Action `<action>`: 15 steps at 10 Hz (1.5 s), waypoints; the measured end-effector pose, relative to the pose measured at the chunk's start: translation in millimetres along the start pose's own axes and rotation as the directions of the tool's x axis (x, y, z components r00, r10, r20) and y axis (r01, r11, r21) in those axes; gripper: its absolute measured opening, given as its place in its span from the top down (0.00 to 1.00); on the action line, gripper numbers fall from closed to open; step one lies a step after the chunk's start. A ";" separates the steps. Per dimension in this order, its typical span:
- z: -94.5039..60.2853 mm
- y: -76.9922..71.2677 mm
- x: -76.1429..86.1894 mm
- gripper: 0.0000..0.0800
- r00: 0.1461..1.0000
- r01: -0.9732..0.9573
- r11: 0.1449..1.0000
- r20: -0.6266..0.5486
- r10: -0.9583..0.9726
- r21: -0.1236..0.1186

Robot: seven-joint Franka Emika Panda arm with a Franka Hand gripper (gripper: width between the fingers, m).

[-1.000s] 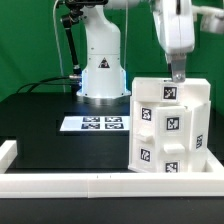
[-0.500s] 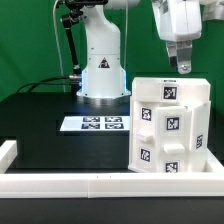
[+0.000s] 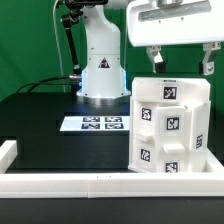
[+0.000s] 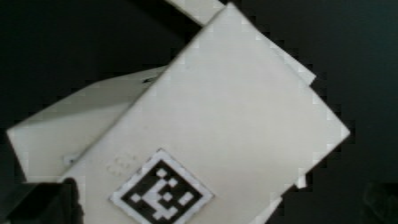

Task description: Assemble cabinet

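Item: cabinet [image 3: 168, 125], white plastic shell, upright on the black worktop [image 3: 40, 110] at the exterior view's near right corner, close against the white border rail [image 3: 100, 183] along the near edge

Condition: drawer blocks [image 3: 160, 116] seated in the shell's front, stacked in columns, each with a black-and-white tag facing out; one further tag on the top face [image 3: 168, 92]; no loose furniture parts seen elsewhere on the worktop

Gripper [image 3: 180, 60]: hangs directly above the cabinet top, clear of it, carrying nothing; jaws spread wide, one finger [image 3: 156, 58] over the top's left part, the other over its right end, as seen in the exterior view

Wrist view: filled by a slanted white panel of the cabinet [image 4: 196, 120] with one tag [image 4: 164, 192] near a corner; dark fingertips visible at the bottom left and right corners

Also present: marker board [image 3: 97, 124], flat, mid-worktop toward the far edge, in front of the robot base [image 3: 102, 70]; well apart from the cabinet

Step in hand, judged: assembly appears essentially complete, with the arm standing clear of the finished piece

Next move, judged: turn the open gripper further above the cabinet, then close it; any further contact calls for a straight vertical approach so as not to tip the shell or unseat a block
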State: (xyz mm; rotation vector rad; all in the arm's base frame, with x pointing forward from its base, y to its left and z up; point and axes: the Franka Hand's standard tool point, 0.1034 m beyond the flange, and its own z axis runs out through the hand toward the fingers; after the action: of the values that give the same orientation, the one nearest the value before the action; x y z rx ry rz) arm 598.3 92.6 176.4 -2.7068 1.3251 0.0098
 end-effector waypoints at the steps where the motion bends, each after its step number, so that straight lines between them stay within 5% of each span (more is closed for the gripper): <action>1: -0.8 -0.7 0.0 0.00 0.994 0.105 0.994 0.000 -0.105 -0.001; 8: -1.9 -1.1 1.0 0.00 0.826 0.564 0.826 -0.005 -0.564 0.000; 15: -1.5 1.1 2.3 0.00 0.192 0.981 0.191 -0.001 -0.981 -0.030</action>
State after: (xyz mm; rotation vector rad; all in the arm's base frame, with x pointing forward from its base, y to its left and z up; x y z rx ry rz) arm 598.8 89.9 177.7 -2.9819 -0.7078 -0.1287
